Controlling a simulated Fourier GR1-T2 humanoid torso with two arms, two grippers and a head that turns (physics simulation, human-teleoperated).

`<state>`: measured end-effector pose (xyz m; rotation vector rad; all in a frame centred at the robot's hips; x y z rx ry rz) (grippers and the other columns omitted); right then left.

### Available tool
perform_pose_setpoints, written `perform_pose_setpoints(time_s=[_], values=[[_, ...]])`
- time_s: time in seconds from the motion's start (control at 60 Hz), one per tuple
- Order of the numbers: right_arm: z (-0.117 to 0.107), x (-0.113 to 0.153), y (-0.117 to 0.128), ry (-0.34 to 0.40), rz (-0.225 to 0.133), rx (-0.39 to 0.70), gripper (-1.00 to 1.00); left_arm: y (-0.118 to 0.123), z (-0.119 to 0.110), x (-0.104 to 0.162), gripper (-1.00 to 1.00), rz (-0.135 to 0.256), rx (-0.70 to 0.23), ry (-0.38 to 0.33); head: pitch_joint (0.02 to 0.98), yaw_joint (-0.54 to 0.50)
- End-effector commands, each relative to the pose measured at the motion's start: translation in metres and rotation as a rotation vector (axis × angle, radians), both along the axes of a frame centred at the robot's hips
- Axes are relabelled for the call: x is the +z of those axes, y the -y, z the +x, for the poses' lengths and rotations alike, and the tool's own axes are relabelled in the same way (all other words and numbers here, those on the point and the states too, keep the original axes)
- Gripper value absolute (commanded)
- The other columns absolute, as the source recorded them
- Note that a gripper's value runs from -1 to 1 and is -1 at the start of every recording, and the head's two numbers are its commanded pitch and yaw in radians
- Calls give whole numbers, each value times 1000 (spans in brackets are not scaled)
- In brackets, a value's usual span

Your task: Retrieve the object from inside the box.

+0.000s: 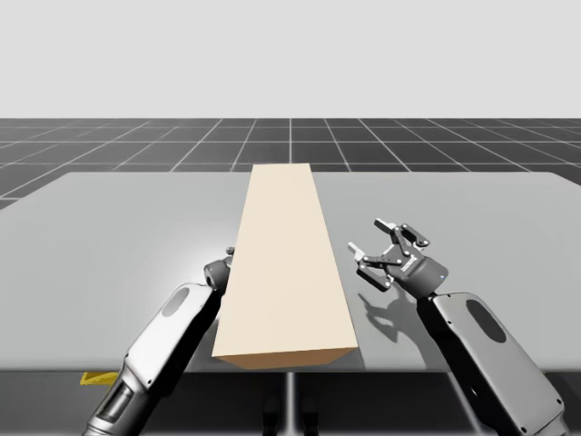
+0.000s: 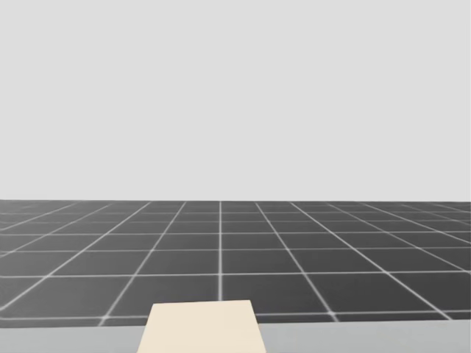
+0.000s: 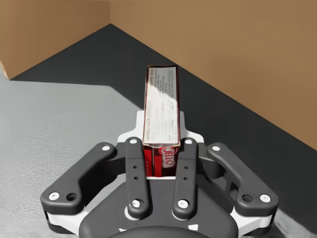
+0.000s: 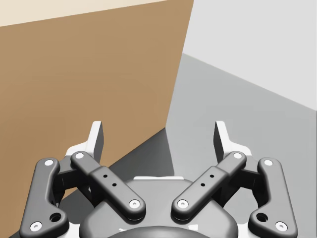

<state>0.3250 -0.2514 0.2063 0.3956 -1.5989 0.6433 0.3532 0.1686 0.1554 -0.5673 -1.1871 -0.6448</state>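
**A:** Where is the thing I'm meant to fetch?

**B:** The slim red rectangular carton [image 3: 161, 104] is clamped in my left gripper [image 3: 161, 142]. Both fingers press its narrow sides at the near end, and the rest juts straight ahead. That end grip suits a long, thin pack, because the printed broad face stays up and the length runs in line with my wrist.

**A:** And is it out yet?

**B:** I judge not quite. In the left wrist view the carton lies along the edge of the dark shaded floor, with the brown inner walls of the long pale-tan cardboard box [image 1: 286, 263] ahead of it and beside it. From above, my left arm [image 1: 177, 318] reaches to the box's left flank near its front end, and the hand is hidden behind that wall. I cannot tell whether the carton rests on the grey table [image 1: 118, 227] or hangs just over it.

**A:** Why is the other hand idle?

**B:** My right gripper [image 1: 370, 238] hovers over the table just beside the box's right wall, its fingers spread wide with nothing between them. I take it to be parked there so it stays clear of the box. The withdrawal needs a straight pull back, so the carton does not catch a wall.
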Motion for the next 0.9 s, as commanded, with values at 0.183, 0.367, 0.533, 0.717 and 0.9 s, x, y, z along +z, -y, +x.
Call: perform_pose_setpoints(time_s=[0.183,0.367,0.533,0.717,0.9], values=[[0,1,2,-4,6,-3,-1000,-106,-30,32,1000,60,174,82,66,-44],[1,1,2,-6,7,-5,-1000,-141,-36,62,1000,76,265,114,60,-39],[1,1,3,-7,8,-7,-1000,-153,-26,101,1000,70,316,168,56,-42],[1,2,5,-4,9,-3,-1000,-155,-20,146,1000,73,347,230,52,-48],[2,0,4,18,5,-33,-1000,-145,-8,191,1000,93,369,309,49,-50]])
